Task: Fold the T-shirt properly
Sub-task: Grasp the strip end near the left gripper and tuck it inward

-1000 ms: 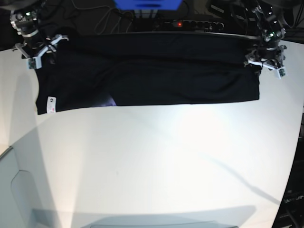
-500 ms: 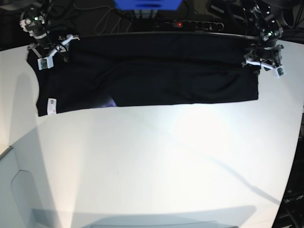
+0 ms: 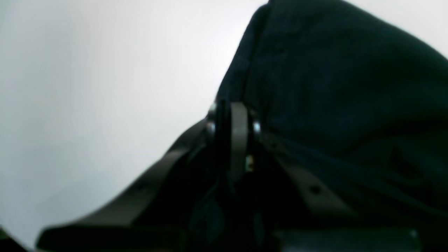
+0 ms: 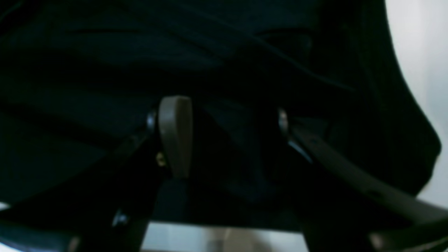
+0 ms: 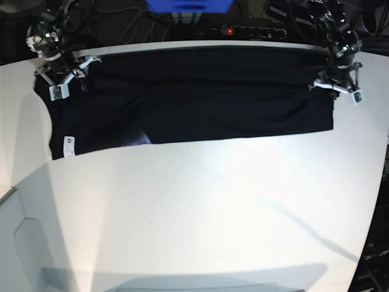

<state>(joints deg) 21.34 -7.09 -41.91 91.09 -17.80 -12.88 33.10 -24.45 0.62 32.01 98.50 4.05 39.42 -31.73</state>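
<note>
Table: a big white table (image 5: pixel 200 207) with the dark room behind it.
Left claw: the left claw (image 5: pixel 338 87) has just snapped shut, pinching the black cloth at the far right.
Right claw: the right claw (image 5: pixel 61 76) stays wide over the far left corner.
T-shirt: the T-shirt (image 5: pixel 200 97) lies flat along the far edge.
Meaning: one corner is caught, so the other likely needs pinching next.

This looks like a robotics lab or test bench. A wide, plain white table (image 5: pixel 200 207) fills most of the base view. Along the top edge of the frame, behind it, lies a black power strip (image 5: pixel 243 30) with a lit red switch, loose dark cables (image 5: pixel 134 27) trail at upper left, and a blue box (image 5: pixel 188 5) sits at top centre.
</note>
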